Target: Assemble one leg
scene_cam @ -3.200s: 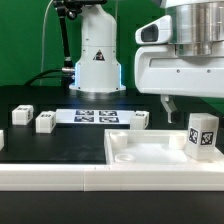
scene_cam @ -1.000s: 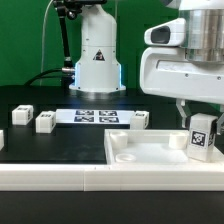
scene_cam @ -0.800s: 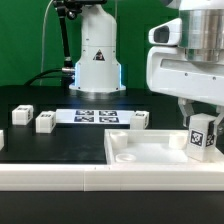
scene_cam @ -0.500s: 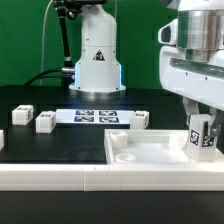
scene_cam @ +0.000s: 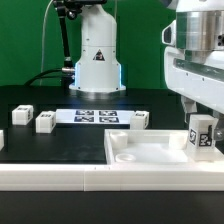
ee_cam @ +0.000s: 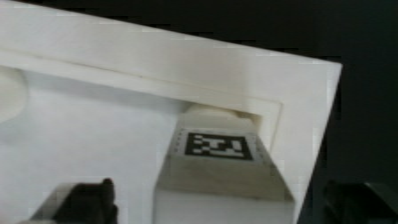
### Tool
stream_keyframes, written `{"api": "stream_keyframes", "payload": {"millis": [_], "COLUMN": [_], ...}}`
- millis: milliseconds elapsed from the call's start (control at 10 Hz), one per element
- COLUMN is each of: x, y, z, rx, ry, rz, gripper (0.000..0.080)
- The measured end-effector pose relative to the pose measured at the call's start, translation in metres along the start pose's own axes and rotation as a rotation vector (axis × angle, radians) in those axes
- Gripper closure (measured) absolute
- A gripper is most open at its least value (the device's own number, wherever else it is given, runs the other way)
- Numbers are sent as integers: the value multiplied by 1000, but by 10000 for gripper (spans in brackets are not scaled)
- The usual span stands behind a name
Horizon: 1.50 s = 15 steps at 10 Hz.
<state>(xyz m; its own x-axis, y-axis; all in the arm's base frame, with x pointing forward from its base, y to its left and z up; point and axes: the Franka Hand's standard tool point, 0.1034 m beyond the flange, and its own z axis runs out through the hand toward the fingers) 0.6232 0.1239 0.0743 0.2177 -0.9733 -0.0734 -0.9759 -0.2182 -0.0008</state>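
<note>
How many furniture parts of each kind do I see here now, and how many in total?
Tabletop: 1
Legs: 4, one upright on the tabletop, three lying apart from it
Total: 5
Not counted: a white piece cut off at the exterior view's left edge; its kind cannot be told.

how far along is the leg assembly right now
Done: one small white plastic leg block with a marker tag stands upright in a corner of the large white rimmed tabletop. In hand: the end effector straddles it, open, gaps on both sides. Left: whether it is fully seated is unclear; three similar blocks lie loose on the black table.
</note>
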Motion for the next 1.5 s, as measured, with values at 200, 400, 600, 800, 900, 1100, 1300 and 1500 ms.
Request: {"api": "stream_keyframes", "payload": {"millis": [200,400,600,800,900,1100,1300,1500], "x": [2,6,3,1,-1,-4,-1,-1], "y": [0,1,-2,-2,-3,-4,-4,-4], "z": [1,0,-2,-2,-3,-2,-1,-1], "rx": [1,-1,-6,-23,-26,-27,-35,-35], "ry": [1,2,19,40,47,65,68,67], "rz": [-179,-409,-621,-853,-935,-1058,-1133,-1157], "gripper": [156,151,150,150,150,150,150,285]}}
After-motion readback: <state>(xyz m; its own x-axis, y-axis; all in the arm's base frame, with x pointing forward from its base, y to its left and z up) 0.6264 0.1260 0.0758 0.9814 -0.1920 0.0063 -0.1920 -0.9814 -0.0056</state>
